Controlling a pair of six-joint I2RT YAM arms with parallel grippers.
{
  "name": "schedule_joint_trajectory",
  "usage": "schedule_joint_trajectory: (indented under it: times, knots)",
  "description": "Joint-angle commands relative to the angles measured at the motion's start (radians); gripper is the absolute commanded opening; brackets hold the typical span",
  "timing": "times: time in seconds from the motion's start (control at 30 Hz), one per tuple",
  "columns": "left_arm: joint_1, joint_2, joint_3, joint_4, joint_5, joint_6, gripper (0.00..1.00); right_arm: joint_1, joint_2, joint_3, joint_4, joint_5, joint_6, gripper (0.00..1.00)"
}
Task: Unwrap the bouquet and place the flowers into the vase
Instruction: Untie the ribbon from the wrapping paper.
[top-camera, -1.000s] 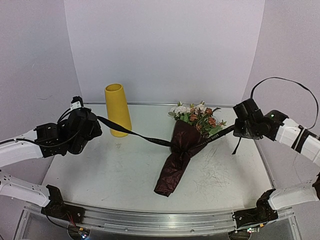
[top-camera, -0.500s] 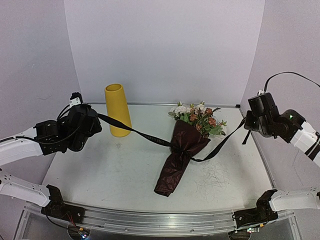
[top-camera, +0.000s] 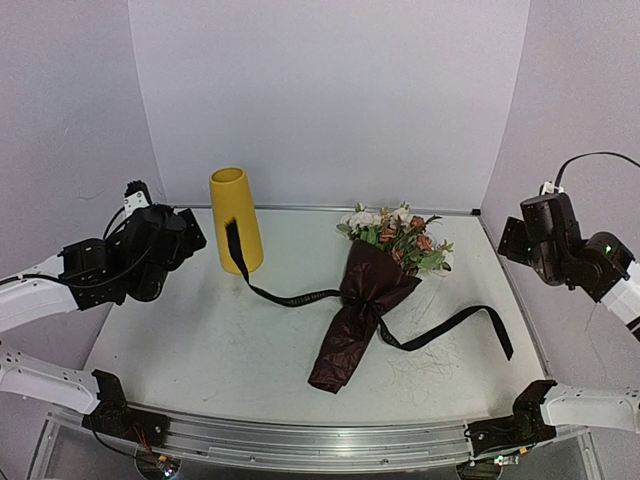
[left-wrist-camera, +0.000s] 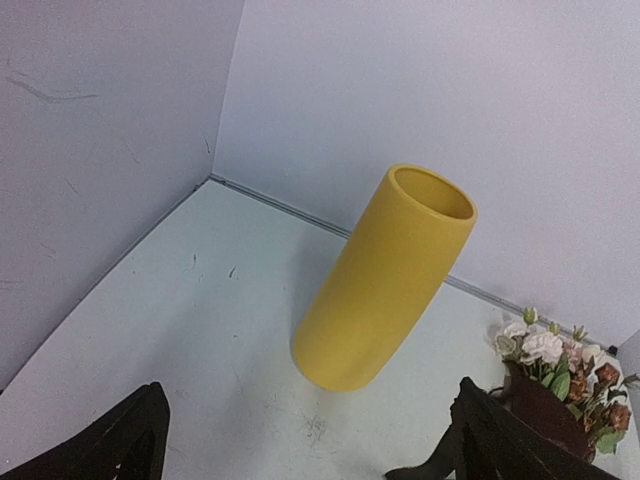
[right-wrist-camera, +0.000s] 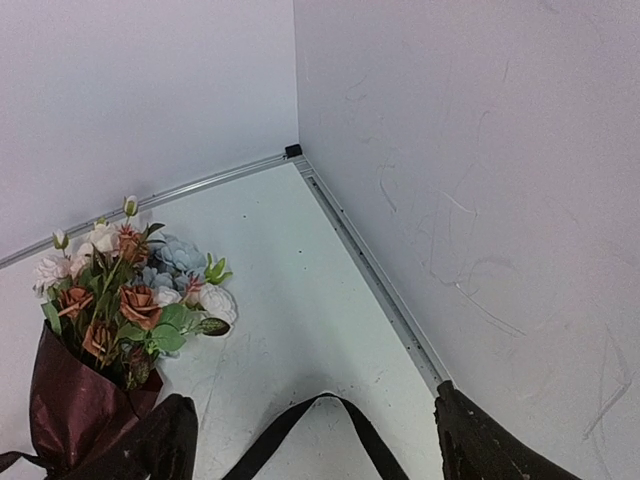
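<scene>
The bouquet (top-camera: 358, 318) lies on the table in dark red wrapping paper, flowers (top-camera: 396, 234) pointing to the back. Its black ribbon (top-camera: 296, 297) is slack: one end is still falling in front of the yellow vase (top-camera: 236, 218), the other loops over the table at the right (top-camera: 462, 320). My left gripper (top-camera: 190, 234) hangs open and empty left of the vase. My right gripper (top-camera: 512, 240) hangs open and empty above the table's right edge. The left wrist view shows the vase (left-wrist-camera: 385, 280) beyond open fingers (left-wrist-camera: 130, 440). The right wrist view shows the flowers (right-wrist-camera: 130, 290) and a ribbon loop (right-wrist-camera: 330, 408) below my open gripper (right-wrist-camera: 315, 445).
White walls close the table at the back and both sides. A metal rail (right-wrist-camera: 375, 275) runs along the right wall's foot. The arm bases (top-camera: 110, 405) sit at the near edge.
Both grippers have opened and let go of the ribbon ends. The taut ribbon is dropping slack onto the table. The right arm has drawn back to the right, the left slightly to the left.
</scene>
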Motion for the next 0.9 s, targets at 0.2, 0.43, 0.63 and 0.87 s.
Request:
schedule_joint_trajectory:
  times: [0.2,0.43,0.63,0.87]
  knots:
    - [0.005,-0.092,0.090,-0.024,-0.174,-0.091,0.99,-0.001,0.108,0.019,0.131,-0.345,-0.191,0.93]
    - [0.008,0.024,0.152,-0.015,0.105,0.010,1.00,-0.001,0.202,0.010,0.241,-0.641,-0.216,0.98]
    - [0.008,0.139,0.137,0.118,0.421,0.125,1.00,-0.001,0.247,-0.024,0.384,-0.976,-0.260,0.77]
    - [0.008,0.318,0.155,0.199,0.701,0.146,1.00,0.020,0.376,-0.021,0.469,-1.207,-0.258,0.60]
